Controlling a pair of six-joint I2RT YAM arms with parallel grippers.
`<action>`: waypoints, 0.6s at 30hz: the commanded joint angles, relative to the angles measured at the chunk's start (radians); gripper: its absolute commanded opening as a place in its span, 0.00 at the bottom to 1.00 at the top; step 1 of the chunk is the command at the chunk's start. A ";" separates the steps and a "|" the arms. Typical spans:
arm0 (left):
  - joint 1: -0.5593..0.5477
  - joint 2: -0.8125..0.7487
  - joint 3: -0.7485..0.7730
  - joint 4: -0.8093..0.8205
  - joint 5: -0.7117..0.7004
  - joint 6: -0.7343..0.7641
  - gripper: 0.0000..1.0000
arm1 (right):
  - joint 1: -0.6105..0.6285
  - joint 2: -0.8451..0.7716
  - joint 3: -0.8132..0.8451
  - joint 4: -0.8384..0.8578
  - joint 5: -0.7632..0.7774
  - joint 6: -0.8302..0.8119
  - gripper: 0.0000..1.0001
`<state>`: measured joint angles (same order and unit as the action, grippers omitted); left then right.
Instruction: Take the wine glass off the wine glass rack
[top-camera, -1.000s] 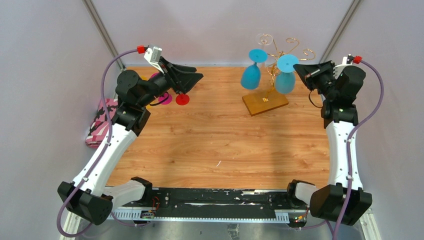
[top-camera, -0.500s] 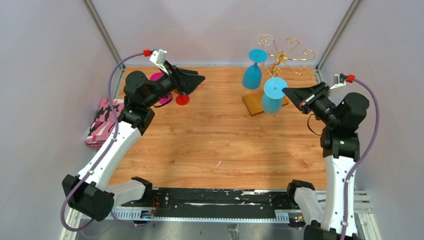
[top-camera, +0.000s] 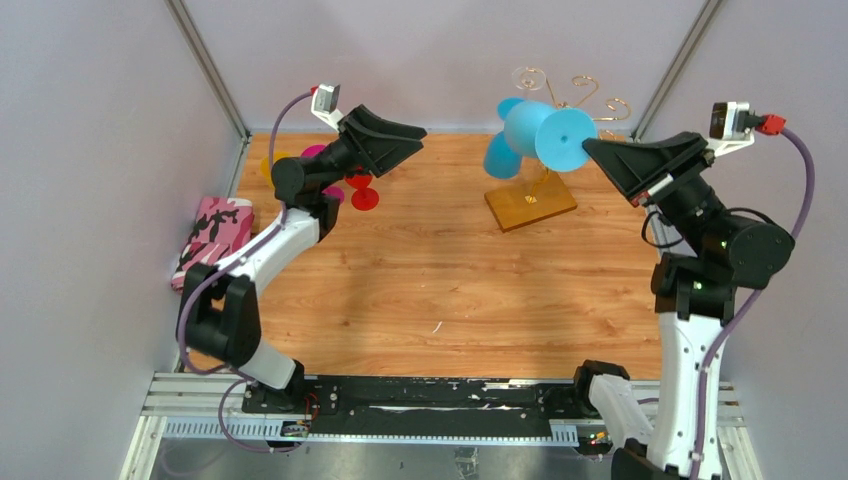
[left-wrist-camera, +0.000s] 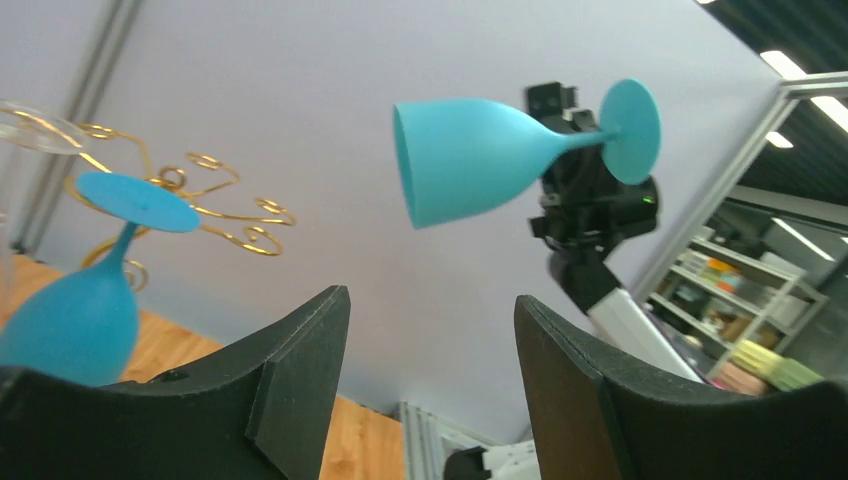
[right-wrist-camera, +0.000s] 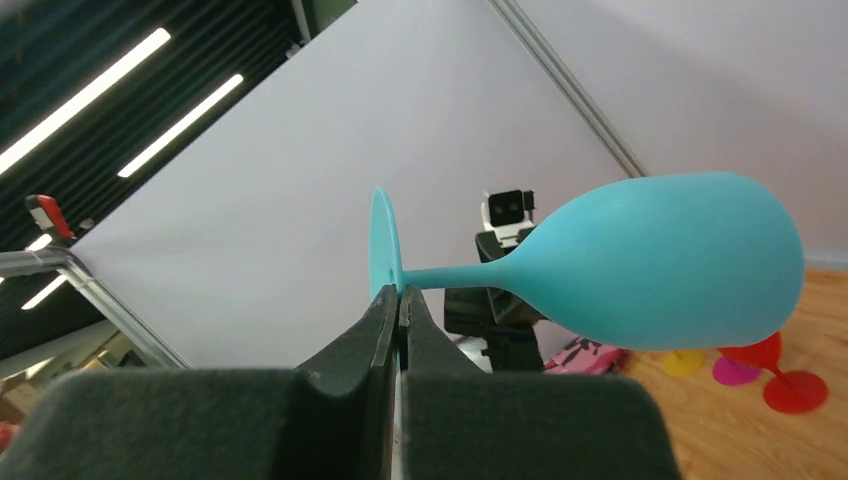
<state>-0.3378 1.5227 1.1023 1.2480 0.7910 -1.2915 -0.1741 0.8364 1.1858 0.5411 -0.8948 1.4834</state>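
Observation:
My right gripper is shut on the round foot of a blue wine glass and holds it sideways in the air, clear of the wine glass rack. In the right wrist view the fingertips pinch the foot's edge and the glass's bowl points right. The gold wire rack stands on its wooden base. A second blue glass hangs upside down on it, beside a clear glass. My left gripper is open and empty, raised at the back left; its view shows the held glass.
Red, magenta and yellow glasses stand at the table's back left, under the left arm. A pink patterned cloth lies off the table's left edge. Grey walls and metal posts close in the back and sides.
My right gripper pulled the blue glass off the rack, dipped toward me, then rose and turned it sideways. My left arm turned its gripper almost in place.

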 joint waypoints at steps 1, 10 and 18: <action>-0.001 0.066 0.059 0.341 0.096 -0.207 0.67 | 0.071 0.100 0.001 0.346 0.049 0.187 0.00; -0.001 0.097 0.121 0.340 0.097 -0.215 0.68 | 0.458 0.259 0.044 0.290 0.131 -0.033 0.00; 0.010 0.074 0.072 0.340 0.117 -0.208 0.67 | 0.486 0.250 0.063 0.218 0.155 -0.127 0.00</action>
<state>-0.3359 1.6115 1.2037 1.5120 0.8673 -1.4975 0.2939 1.1397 1.1870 0.7643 -0.7662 1.4593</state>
